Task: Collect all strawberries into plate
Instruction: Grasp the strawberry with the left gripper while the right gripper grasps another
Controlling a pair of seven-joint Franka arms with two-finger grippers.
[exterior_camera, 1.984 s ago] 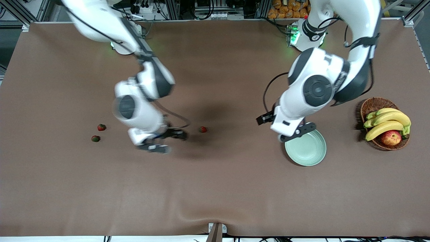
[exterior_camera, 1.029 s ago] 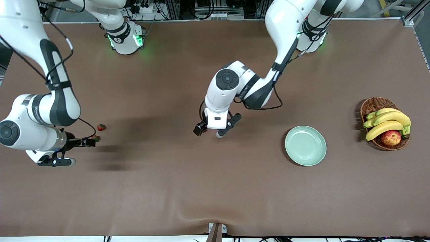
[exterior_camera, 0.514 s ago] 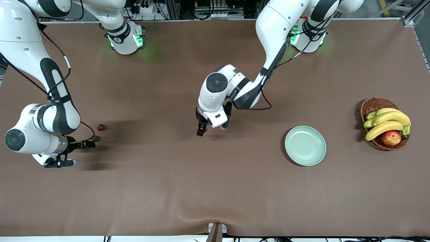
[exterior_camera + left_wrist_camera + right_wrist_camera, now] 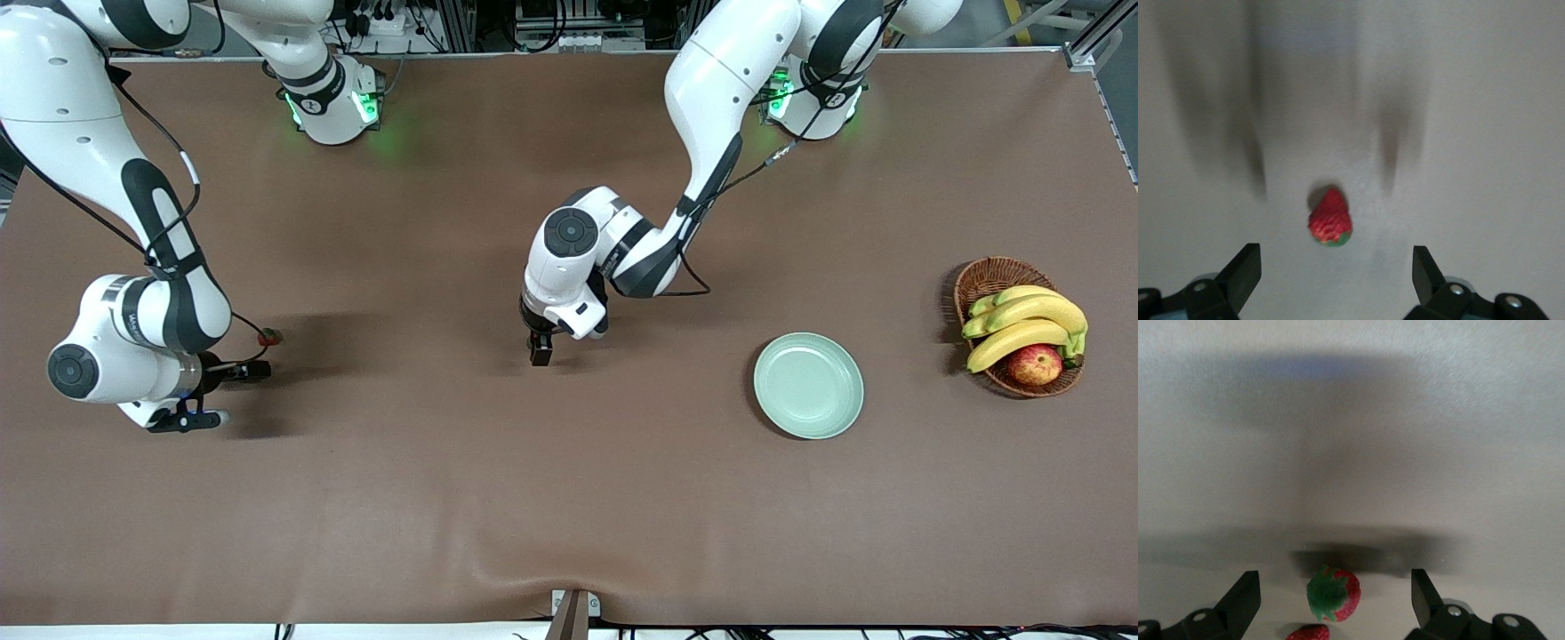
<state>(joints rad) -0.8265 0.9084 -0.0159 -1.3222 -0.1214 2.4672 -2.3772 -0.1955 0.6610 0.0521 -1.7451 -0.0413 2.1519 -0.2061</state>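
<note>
Brown-covered table (image 4: 569,498), aluminium framing (image 4: 1089,40)

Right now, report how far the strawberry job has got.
Done: nothing. The plate holds no berries. In hand: the left hand is open over one strawberry at mid-table, and the right hand is open over two strawberries toward the right arm's end. Neither berry is gripped. Left: grasp all three and carry them to the plate.

The plate (image 4: 808,385) lies between the basket (image 4: 989,277) and the strawberries (image 4: 269,336), well apart from both.
</note>
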